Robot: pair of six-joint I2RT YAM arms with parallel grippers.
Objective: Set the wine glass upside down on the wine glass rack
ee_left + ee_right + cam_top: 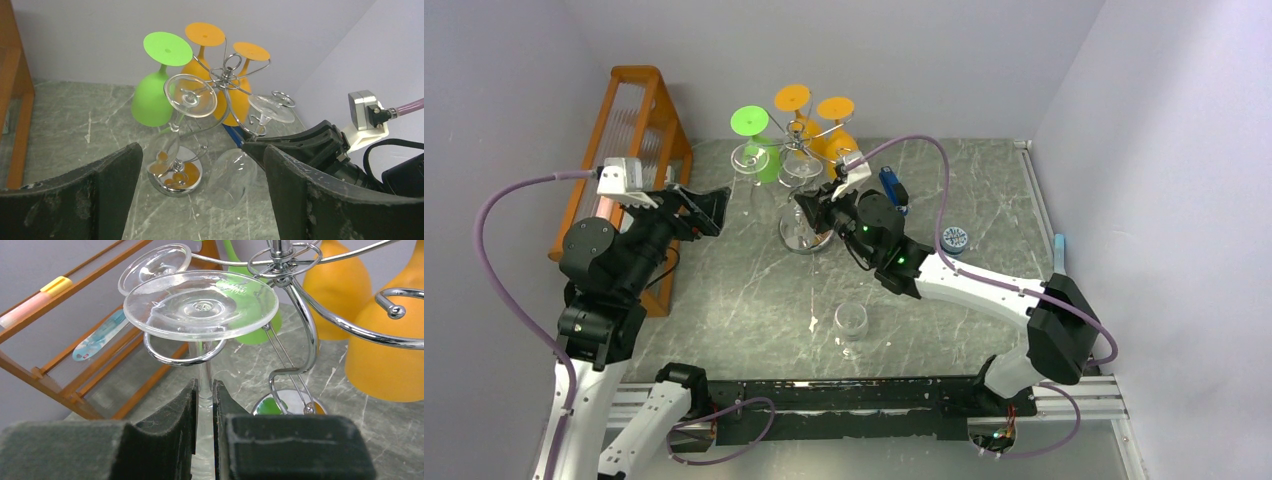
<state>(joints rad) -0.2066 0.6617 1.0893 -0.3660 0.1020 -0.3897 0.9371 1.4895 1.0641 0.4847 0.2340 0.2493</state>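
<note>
The chrome wine glass rack [802, 148] stands at the back of the table, with a round mirrored base [175, 176] and curled arms [300, 330]. A green glass [762, 150], two orange glasses [824, 125] and a clear glass [190, 96] hang on it upside down. My right gripper [812, 208] is shut on the stem [204, 385] of another clear wine glass, held upside down. Its foot [200, 305] sits just above a curled hook [182, 358], and the stem passes through the hook. Its bowl [232, 177] hangs beside the base. My left gripper [714, 210] is open and empty, left of the rack.
An orange wooden A-frame shelf [639, 130] stands at the back left, close to my left arm. A clear glass [851, 325] stands upright near the front middle. A blue object [894, 188] and a small round object [954, 238] lie right of the rack.
</note>
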